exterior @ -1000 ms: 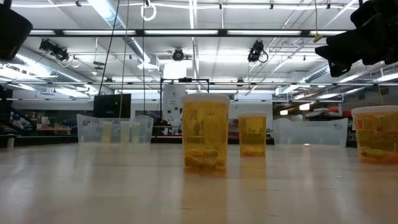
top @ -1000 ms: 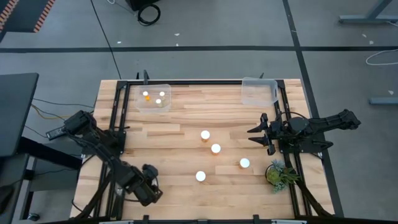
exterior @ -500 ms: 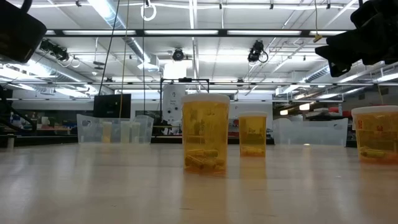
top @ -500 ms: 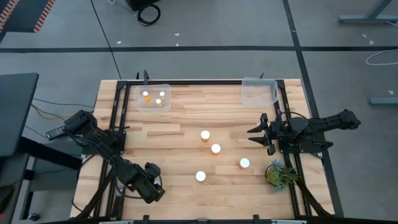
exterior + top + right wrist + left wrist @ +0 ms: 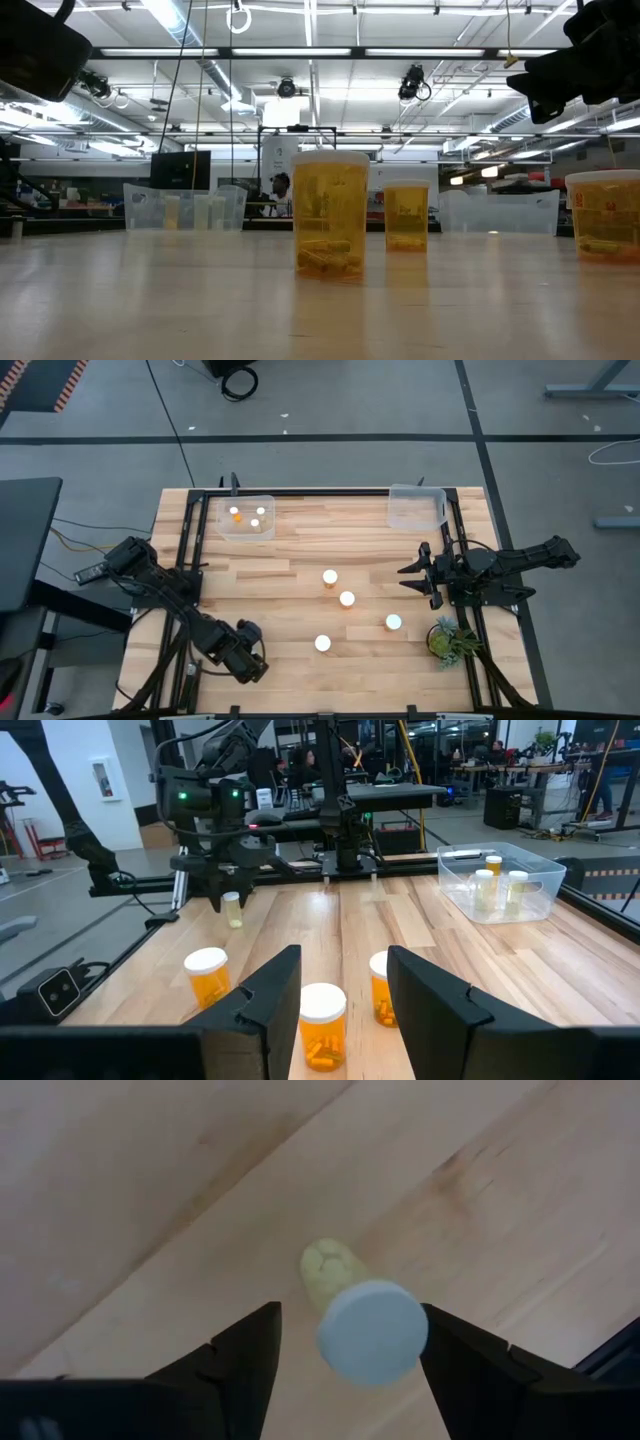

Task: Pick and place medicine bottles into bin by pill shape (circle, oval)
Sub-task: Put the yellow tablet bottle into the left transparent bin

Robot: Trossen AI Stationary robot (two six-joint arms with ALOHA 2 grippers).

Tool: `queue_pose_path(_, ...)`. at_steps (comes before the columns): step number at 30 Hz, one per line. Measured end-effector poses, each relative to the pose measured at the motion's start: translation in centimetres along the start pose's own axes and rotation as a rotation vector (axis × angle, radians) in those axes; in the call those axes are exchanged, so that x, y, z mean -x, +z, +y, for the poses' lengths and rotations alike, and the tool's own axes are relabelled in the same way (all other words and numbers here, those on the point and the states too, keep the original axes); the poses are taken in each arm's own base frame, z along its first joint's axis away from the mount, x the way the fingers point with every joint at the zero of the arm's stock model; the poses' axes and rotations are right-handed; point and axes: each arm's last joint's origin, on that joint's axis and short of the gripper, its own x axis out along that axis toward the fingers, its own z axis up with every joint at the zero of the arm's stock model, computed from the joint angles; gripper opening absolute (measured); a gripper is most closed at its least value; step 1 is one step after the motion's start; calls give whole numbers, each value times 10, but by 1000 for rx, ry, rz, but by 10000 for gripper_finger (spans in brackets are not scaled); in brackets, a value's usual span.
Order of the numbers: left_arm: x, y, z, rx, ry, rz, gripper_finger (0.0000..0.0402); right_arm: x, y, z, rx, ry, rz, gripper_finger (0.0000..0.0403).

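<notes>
I have a bottle [image 5: 367,1325] at my open left end effector [image 5: 350,1342]; next, grip it and carry it to its bin [image 5: 246,517].

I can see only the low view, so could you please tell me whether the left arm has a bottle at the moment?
Observer: No. The left wrist view shows the left pincer open at a narrow medicine bottle, with its white cap facing the camera.
Operator: Thank you. How many bottles are in a bin?
Observer: From above, three bottles stand in the clear bin at the table's far left corner.
Operator: And where is the right arm?
Observer: The right pincer hovers open near the table's right edge, empty.
</notes>
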Motion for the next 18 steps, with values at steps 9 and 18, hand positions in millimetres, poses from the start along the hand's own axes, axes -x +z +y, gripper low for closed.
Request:
queue_pose_path(9,0,6,0,-8,0,-6,233,0,0,0,0,0,0,157)
queue_pose_path(18,0,6,0,-8,0,-6,180,0,0,0,0,0,0,157)
